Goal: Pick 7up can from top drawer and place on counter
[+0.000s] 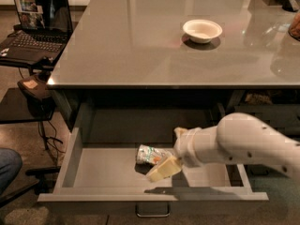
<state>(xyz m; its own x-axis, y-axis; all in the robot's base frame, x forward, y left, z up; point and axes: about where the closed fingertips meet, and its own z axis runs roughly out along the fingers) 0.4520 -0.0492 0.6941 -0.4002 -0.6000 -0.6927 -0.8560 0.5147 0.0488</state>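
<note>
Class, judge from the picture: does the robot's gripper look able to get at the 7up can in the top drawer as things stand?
Probably yes. The top drawer is pulled out, nothing covers the 7up can, and the gripper sits inside the drawer right beside the can.
</note>
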